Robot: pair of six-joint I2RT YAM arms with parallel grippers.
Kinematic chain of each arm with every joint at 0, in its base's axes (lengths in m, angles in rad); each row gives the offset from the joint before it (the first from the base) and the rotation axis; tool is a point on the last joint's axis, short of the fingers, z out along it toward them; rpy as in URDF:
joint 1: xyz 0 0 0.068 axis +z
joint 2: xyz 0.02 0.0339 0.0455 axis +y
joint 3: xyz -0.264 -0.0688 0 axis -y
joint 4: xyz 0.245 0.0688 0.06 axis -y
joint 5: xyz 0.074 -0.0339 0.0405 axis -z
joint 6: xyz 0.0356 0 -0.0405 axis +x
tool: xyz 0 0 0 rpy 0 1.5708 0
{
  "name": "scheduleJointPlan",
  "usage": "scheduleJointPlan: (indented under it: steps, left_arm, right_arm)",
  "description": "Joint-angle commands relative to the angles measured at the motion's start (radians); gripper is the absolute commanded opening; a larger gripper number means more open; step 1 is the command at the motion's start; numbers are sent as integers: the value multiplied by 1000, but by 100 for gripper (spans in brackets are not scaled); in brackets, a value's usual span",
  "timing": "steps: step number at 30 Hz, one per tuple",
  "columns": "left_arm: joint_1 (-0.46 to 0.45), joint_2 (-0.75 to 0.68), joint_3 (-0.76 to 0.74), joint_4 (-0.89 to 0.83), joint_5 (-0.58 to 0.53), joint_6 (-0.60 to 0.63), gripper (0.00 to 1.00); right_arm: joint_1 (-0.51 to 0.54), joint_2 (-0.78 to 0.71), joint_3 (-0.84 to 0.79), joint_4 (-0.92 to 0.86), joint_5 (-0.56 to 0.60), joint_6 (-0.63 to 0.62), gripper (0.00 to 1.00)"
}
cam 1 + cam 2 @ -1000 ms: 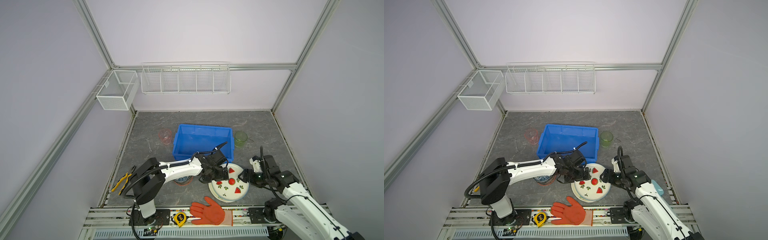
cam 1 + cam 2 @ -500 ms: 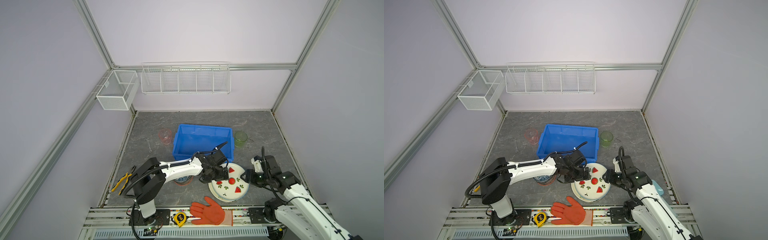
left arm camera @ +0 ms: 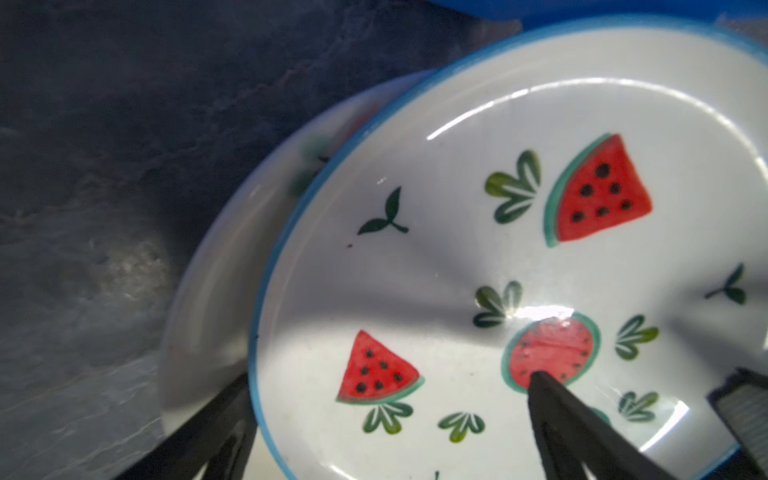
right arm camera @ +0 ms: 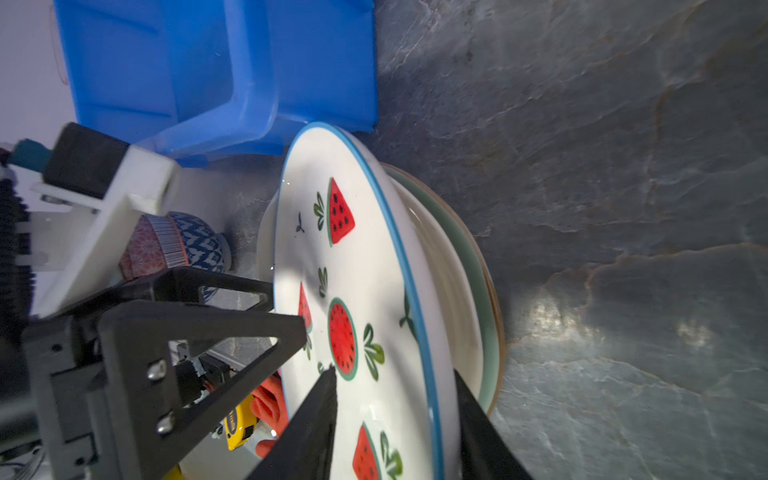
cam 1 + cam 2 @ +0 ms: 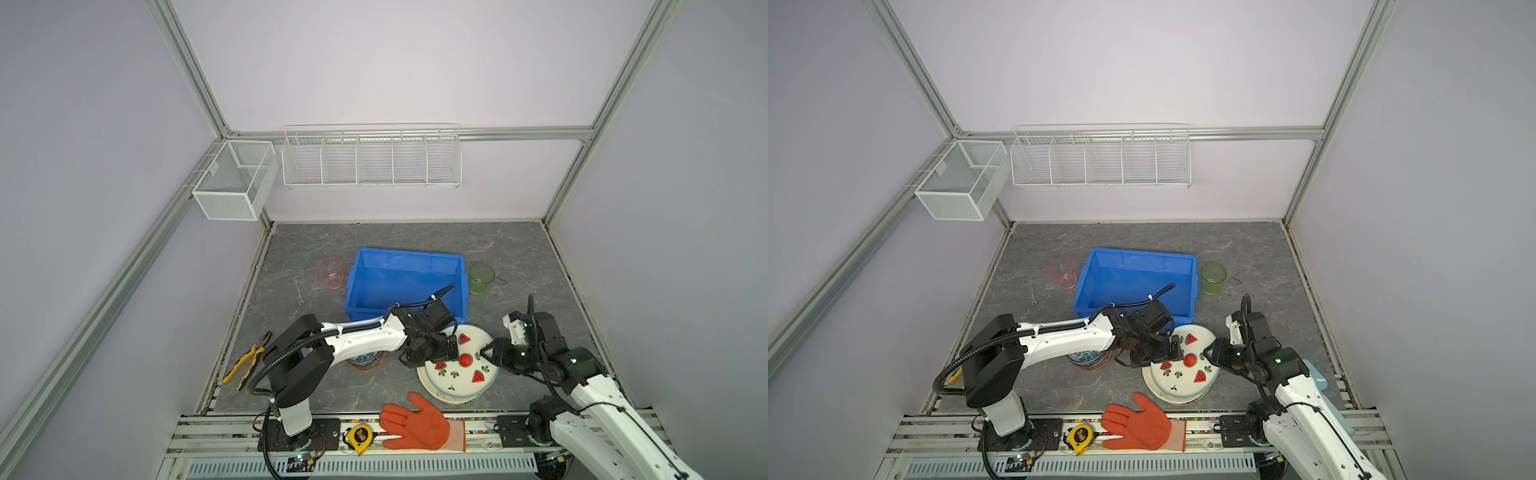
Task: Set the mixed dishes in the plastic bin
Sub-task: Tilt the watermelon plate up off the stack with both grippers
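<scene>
Blue rectangular plastic bin [image 5: 409, 254] sits mid-way across the grey stone-look worktop [image 5: 519, 257]; every dish in view is outside it.

White round watermelon-print plate [image 5: 457, 376] with a blue rim tops a plate stack just beside the bin's near right corner; under it a cream plate [image 4: 434, 241], then a mint-green plate [image 4: 469, 266]; top plate sits offset toward the bin against the two below.

Left tool [image 3: 390, 380]: jaws wide, straddling the plate rim on its own side; one finger [image 3: 552, 407] is over the plate face, the other sits outside and below the rim.

Right tool [image 4: 394, 374]: jaws narrower, straddling the opposite rim; one finger [image 4: 316, 415] over the plate face, the other between that rim and the cream plate; cannot tell if it actually pinches.

Stack of small patterned bowls [image 5: 365, 360] stands left of the plates, partly under the left arm; blue and pink-striped ones show in the right wrist view.

Pink translucent cup [image 5: 330, 271] upright just left of the bin; green translucent cup [image 5: 481, 277] upright just right of it.

Orange rubber glove [image 5: 415, 424] and yellow tape measure [image 5: 359, 434] lie at the front rail; yellow-handled pliers [image 5: 245, 368] at the worktop's left edge; small metal wrench [image 5: 300, 293] near the pink cup; white wire baskets [image 5: 372, 160] on the back wall.
</scene>
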Motion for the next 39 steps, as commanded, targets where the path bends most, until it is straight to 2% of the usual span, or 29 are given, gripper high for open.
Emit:
scheduleJointPlan:
  steps: [1, 2, 21, 30, 33, 39]
  left_arm:
    - [-15, 2, 50, 118, 52, -21, 99]
    - [-14, 2, 47, 118, 51, -49, 99]
    - [-16, -31, 6, 118, 40, -63, 99]
    - [-24, -41, 12, 113, 37, -59, 100]
    - [-24, -49, 4, 112, 35, -59, 100]
    - [-24, -65, -3, 109, 30, -58, 100]
  right_arm:
    - [14, -18, 15, 50, -100, 28, 42]
    - [15, -22, 17, 44, -92, 29, 41]
    - [14, -69, 61, -84, 0, 37, 25]
    - [12, -86, 66, -120, 11, 40, 14]
    - [11, -95, 64, -125, 15, 43, 7]
    - [10, -128, 70, -139, 28, 63, 7]
